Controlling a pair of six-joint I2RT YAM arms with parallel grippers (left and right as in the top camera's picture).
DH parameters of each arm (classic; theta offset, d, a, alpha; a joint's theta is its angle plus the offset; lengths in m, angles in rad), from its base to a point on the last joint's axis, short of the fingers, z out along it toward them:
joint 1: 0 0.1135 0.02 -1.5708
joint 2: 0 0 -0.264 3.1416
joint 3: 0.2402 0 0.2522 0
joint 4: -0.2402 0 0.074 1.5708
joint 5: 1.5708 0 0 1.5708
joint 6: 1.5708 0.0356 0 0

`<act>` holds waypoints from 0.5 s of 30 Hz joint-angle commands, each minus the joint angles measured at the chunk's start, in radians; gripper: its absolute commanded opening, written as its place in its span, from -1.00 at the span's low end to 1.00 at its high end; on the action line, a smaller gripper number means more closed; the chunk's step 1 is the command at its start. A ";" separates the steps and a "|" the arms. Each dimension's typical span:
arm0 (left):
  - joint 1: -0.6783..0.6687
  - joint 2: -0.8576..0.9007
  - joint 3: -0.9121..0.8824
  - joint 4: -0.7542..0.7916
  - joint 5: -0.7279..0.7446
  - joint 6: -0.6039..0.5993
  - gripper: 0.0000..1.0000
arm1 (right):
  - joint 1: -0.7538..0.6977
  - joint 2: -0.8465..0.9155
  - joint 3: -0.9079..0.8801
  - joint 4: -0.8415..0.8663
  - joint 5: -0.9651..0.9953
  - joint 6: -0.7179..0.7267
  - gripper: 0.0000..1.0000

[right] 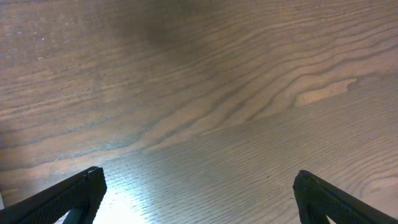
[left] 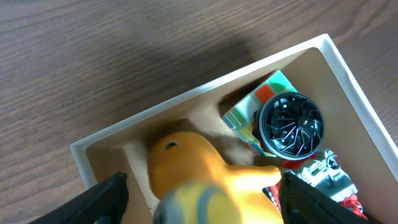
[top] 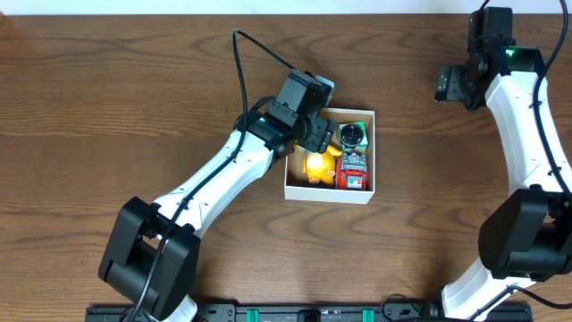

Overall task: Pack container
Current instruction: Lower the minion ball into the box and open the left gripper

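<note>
The container point(top: 329, 196) is a shallow white-walled box with a brown inside, at the table's middle. It holds an orange-yellow toy point(top: 315, 166), a red toy point(top: 354, 172), a black round finned thing point(top: 352, 135) and a multicoloured cube under it. My left gripper point(top: 315, 145) hangs over the box's left part. In the left wrist view point(left: 202, 200) its fingers are spread wide on either side of the orange-yellow toy point(left: 186, 168), with a gap on the left side. My right gripper point(top: 447, 85) is open and empty over bare wood point(right: 199, 193).
In the left wrist view the box's white rim point(left: 205, 90) runs diagonally, with the black round thing point(left: 291, 124), the cube point(left: 258, 102) and the red toy point(left: 326, 177) to the right. The left arm's cable point(top: 241, 72) loops above the box. Wooden table all round.
</note>
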 commanded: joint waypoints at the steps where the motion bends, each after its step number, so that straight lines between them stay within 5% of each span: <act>1: 0.005 0.000 0.004 -0.002 -0.024 0.005 0.61 | -0.003 -0.005 0.014 -0.001 0.014 0.011 0.98; 11: 0.017 -0.001 0.004 0.033 -0.163 0.002 0.77 | -0.003 -0.005 0.014 -0.001 0.014 0.011 0.99; 15: 0.060 -0.009 0.005 0.102 -0.217 -0.154 0.77 | -0.003 -0.005 0.014 -0.001 0.014 0.011 0.98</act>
